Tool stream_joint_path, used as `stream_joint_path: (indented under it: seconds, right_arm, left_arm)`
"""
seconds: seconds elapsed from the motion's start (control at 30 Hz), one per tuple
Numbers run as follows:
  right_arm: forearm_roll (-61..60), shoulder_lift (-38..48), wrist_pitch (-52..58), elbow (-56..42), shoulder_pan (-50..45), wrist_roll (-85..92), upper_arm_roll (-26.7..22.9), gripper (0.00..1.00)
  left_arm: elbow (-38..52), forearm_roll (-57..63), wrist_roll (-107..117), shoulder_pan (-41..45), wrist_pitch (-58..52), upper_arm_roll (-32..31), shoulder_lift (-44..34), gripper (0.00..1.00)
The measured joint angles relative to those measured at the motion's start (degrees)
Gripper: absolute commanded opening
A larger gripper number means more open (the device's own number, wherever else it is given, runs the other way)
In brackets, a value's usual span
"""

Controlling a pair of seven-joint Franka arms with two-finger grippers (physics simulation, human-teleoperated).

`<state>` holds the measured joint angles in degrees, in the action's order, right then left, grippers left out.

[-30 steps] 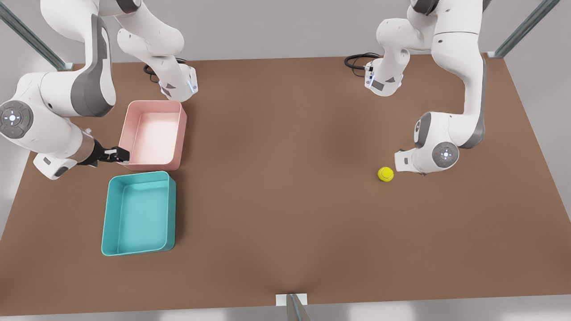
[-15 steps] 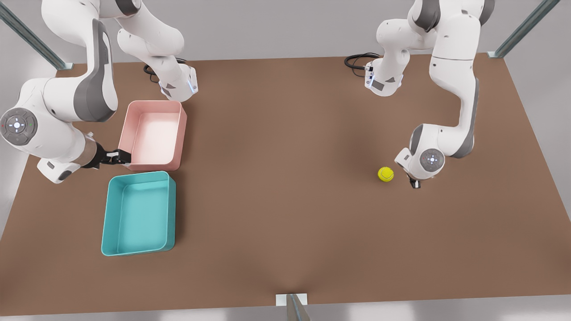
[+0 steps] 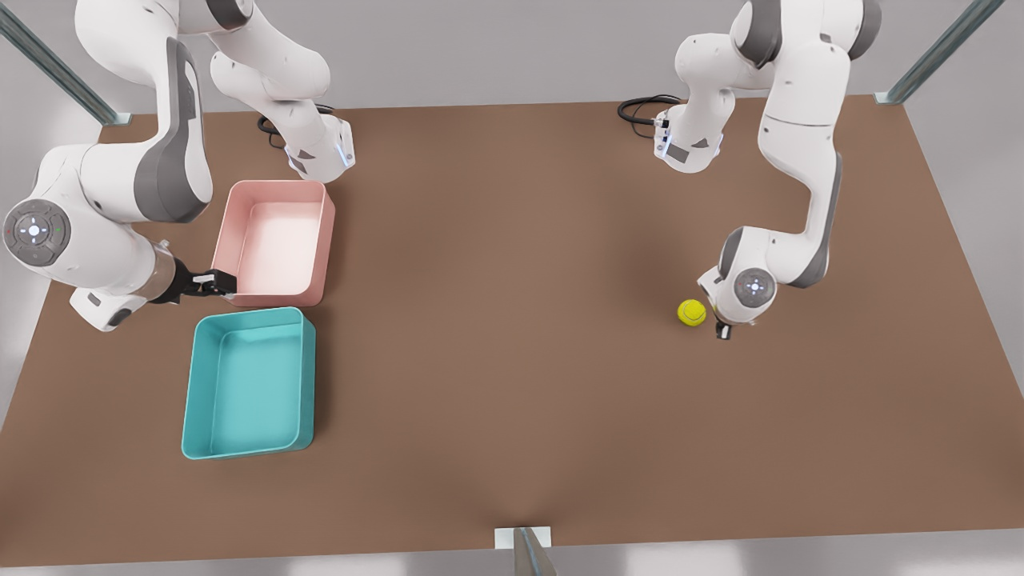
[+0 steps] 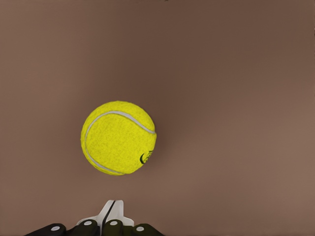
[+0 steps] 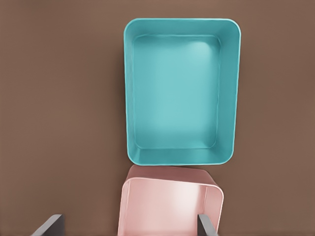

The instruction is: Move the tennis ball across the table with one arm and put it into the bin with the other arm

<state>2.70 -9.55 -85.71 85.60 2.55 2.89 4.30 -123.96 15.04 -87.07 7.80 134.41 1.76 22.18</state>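
The yellow-green tennis ball [image 3: 692, 312] rests on the brown table [image 3: 512, 384] toward the front view's right. My left gripper [image 3: 722, 330] hangs just beside it on the front view's right, apart from it. In the left wrist view the ball [image 4: 118, 137] lies a short way beyond my left gripper [image 4: 114, 214], whose fingers are shut with nothing held. The teal bin [image 3: 308, 376] stands at the front view's left. My right gripper [image 3: 214, 282] hovers open by the pink tray's near corner, above the bin's far end. The right wrist view looks down into the bin [image 5: 129, 93].
A pink tray [image 3: 326, 232] stands right behind the teal bin, nearly touching it, and shows in the right wrist view [image 5: 172, 174] too. Both arm bases and black cables [image 3: 640, 108] sit along the table's far edge. A broad stretch of bare tabletop separates ball and bins.
The left arm's wrist has swung down and toward the ball, bringing its gripper close beside it. The right arm shifted only slightly. The ball has not moved.
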Motion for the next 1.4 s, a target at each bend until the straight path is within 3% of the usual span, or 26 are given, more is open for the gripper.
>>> stream_joint_path:
  seconds: [0.7,0.97,1.13,1.27,1.4]
  right_arm:
    - [0.0,-0.4,0.1,0.0,1.1,1.0,0.0,1.0]
    - [0.3,-0.6,0.0,0.2,1.3,1.3,0.0,1.0]
    - [0.2,-0.6,0.1,0.2,1.4,1.6,0.0,1.0]
    - [0.2,-0.6,0.1,0.2,1.4,1.9,-0.1,1.0]
    - [0.2,-0.6,0.1,0.2,1.4,2.1,-0.1,1.0]
  left_arm:
    - [-2.5,-0.1,3.7,0.1,4.4,0.1,1.4,0.21]
    - [-0.4,-8.7,12.3,15.5,7.6,-0.8,3.8,0.21]
    - [0.0,-13.6,19.2,13.5,6.9,-1.3,-0.7,0.21]
    - [14.0,-14.7,23.6,2.4,-5.5,1.2,-8.1,0.21]
    - [28.0,-13.4,27.0,-0.5,-19.9,4.3,-9.3,0.21]
